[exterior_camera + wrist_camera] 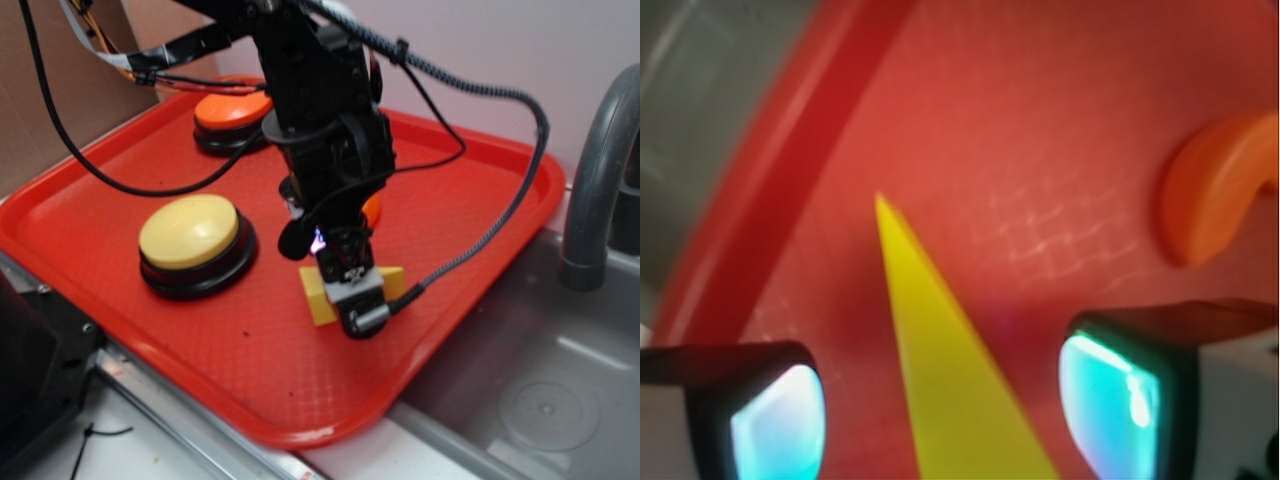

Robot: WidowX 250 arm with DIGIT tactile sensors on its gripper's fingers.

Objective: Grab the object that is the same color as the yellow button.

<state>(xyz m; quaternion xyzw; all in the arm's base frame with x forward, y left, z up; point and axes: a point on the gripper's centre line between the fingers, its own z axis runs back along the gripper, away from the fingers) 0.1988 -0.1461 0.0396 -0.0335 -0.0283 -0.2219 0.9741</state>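
The object, a yellow cheese-shaped wedge (pixel 322 295) (pixel 945 370), lies on the red tray (pixel 120 190) right of the yellow button (pixel 190 232). My gripper (pixel 355 290) (pixel 940 420) hangs low over the wedge, open. In the wrist view the wedge's narrow tip points away and its body runs between the two cyan-lit fingertips (pixel 780 425), with red tray showing on both sides of it. The fingers do not touch it. In the exterior view the gripper hides the wedge's middle.
An orange-topped button (pixel 232 112) stands at the tray's back. A small orange curved piece (pixel 372 210) (pixel 1210 195) lies just behind the gripper. A grey sink (pixel 540 400) and faucet (pixel 595 180) lie right of the tray rim (pixel 770 190).
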